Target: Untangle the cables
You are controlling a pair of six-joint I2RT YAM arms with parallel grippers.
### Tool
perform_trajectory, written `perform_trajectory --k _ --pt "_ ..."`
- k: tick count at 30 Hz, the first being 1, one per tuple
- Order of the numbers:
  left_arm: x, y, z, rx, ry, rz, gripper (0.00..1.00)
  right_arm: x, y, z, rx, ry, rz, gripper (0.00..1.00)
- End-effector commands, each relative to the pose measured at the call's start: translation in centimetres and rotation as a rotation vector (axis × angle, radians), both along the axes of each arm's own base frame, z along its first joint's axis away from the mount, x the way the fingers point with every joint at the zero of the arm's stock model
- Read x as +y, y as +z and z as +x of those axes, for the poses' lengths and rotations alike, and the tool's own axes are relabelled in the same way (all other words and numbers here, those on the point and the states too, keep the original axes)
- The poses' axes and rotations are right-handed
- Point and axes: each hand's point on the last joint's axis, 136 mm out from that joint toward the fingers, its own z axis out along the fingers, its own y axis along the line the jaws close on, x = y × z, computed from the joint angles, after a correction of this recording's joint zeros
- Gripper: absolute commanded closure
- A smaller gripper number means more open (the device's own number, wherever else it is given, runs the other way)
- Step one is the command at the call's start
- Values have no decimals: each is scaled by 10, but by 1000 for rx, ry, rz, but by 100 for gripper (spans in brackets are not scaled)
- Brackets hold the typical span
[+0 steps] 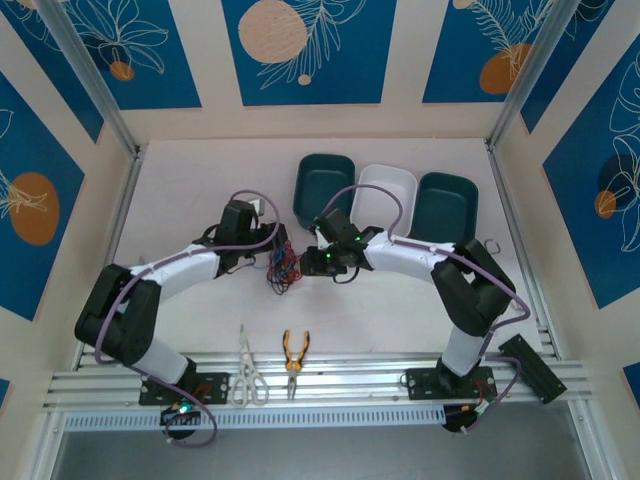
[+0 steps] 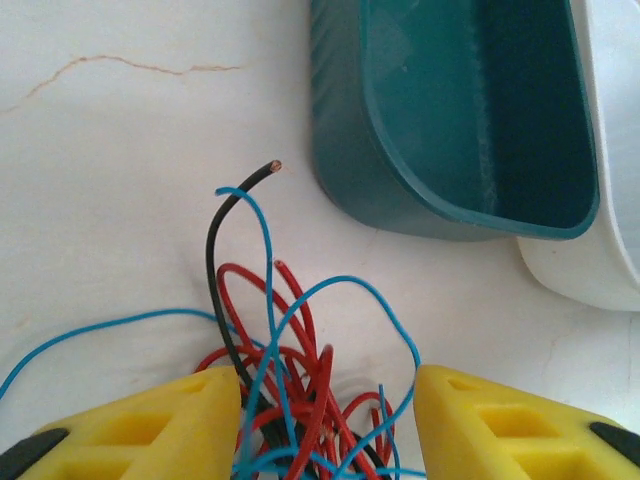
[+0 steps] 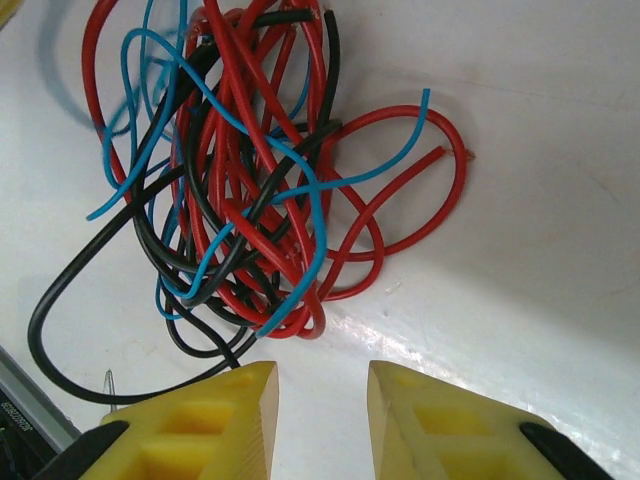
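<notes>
The cables (image 1: 282, 268) lie as one red, blue and black tangle on the white table between my two grippers. In the left wrist view the tangle (image 2: 300, 370) runs in between my left gripper's (image 2: 328, 400) yellow fingers (image 2: 170, 425), which stand wide apart around it. A black end and a blue loop stick out toward the bins. In the right wrist view the tangle (image 3: 240, 190) lies just ahead of my right gripper (image 3: 321, 385). Its jaws stand narrowly apart over bare table, with a black loop passing beside the left finger (image 3: 215, 420). From above, the left gripper (image 1: 268, 252) and the right gripper (image 1: 312, 262) flank the tangle.
Three bins stand behind the tangle: a teal bin (image 1: 325, 187), a white bin (image 1: 385, 195) and another teal bin (image 1: 445, 205). The near teal bin (image 2: 470, 110) is close ahead of the left gripper. Scissors (image 1: 247, 372) and pliers (image 1: 294, 352) lie at the near edge.
</notes>
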Motion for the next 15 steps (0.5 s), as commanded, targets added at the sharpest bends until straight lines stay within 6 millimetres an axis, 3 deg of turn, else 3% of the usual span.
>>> perform_trajectory --k 1,15 --pt "9 -17 -17 74 26 24 51 10 3 1 -4 33 16 71" --pt "-4 -37 -12 108 -7 15 54 25 -6 14 -2 25 43 79"
